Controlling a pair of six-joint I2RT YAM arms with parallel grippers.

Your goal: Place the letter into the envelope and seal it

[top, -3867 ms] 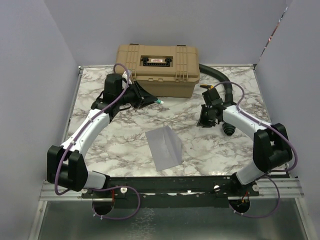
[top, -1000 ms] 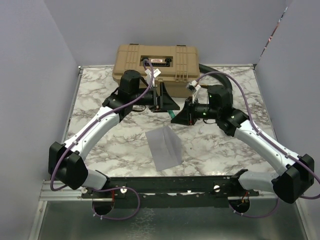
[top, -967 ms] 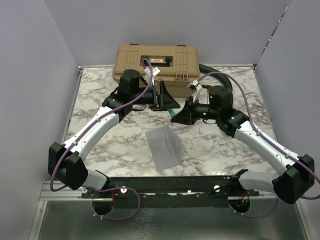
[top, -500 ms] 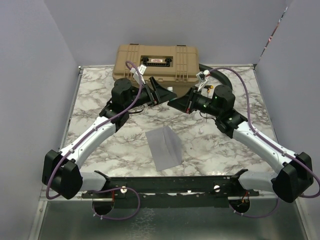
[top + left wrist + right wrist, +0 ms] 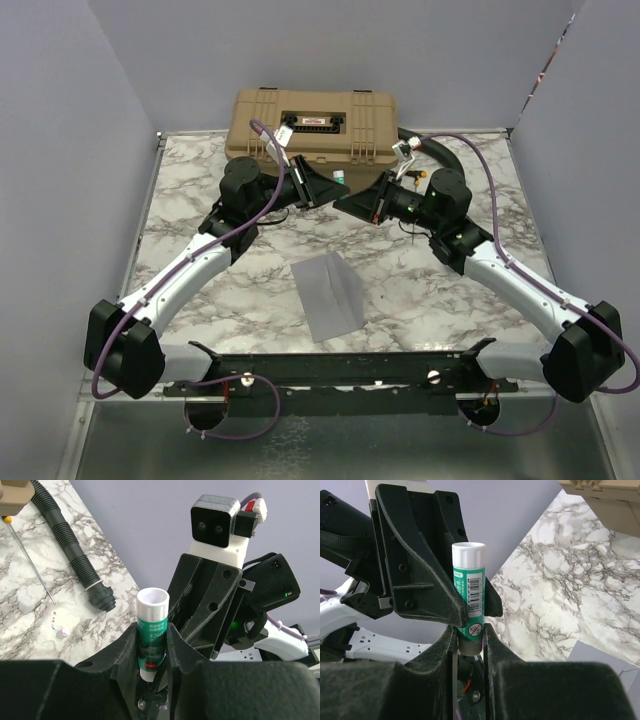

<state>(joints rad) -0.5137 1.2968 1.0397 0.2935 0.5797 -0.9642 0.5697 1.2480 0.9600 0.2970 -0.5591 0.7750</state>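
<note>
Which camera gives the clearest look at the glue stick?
The right wrist view: the glue stick fills the middle, label and barcode facing the camera. The left wrist view shows it smaller, its lower end sunk between fingers. The top view shows only a speck.

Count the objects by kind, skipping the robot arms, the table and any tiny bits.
Case: 1
Envelope: 1
Hose: 1
Glue stick: 1
Thin rod: 1
Total: 5
</note>
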